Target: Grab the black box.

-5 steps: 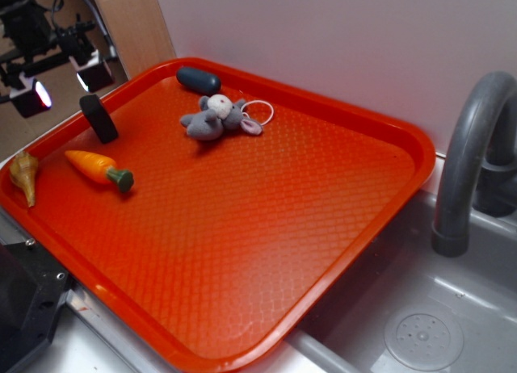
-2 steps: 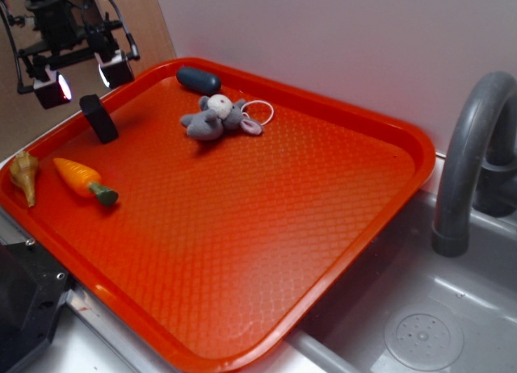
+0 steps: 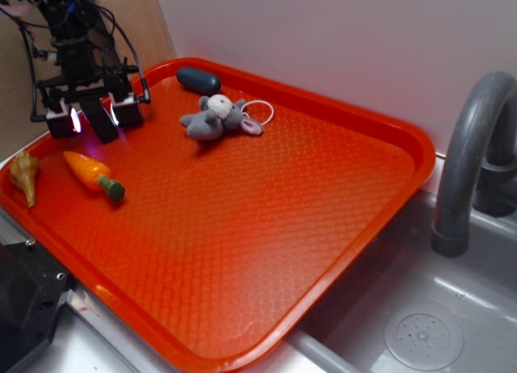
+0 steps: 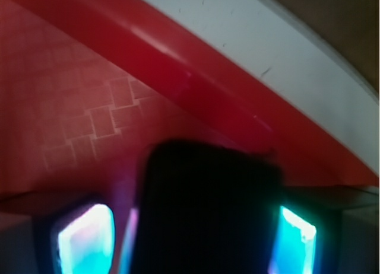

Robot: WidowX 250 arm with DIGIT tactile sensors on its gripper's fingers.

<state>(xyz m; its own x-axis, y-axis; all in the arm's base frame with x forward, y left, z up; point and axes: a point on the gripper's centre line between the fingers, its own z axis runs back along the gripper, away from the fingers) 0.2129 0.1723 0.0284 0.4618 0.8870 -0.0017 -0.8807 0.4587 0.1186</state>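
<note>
My claw (image 3: pixel 94 117) straddling black box (image 3: pixel 102 123) at tray's (image 3: pixel 339 252) far-left corner, fingers (image 4: pixel 86 238) parted, not yet pinching. Box looking rigid, light, matte. Judging flat side faces, mid-height, best hold.

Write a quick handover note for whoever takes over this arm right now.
Gripper: open, lowered around the black box, one finger on each side; whether the pads touch it cannot be told.
Black box: standing near the back left edge of the red tray, beside the carrot.
Done: gripper lined up over the box.
Left: close the fingers and lift.
</note>
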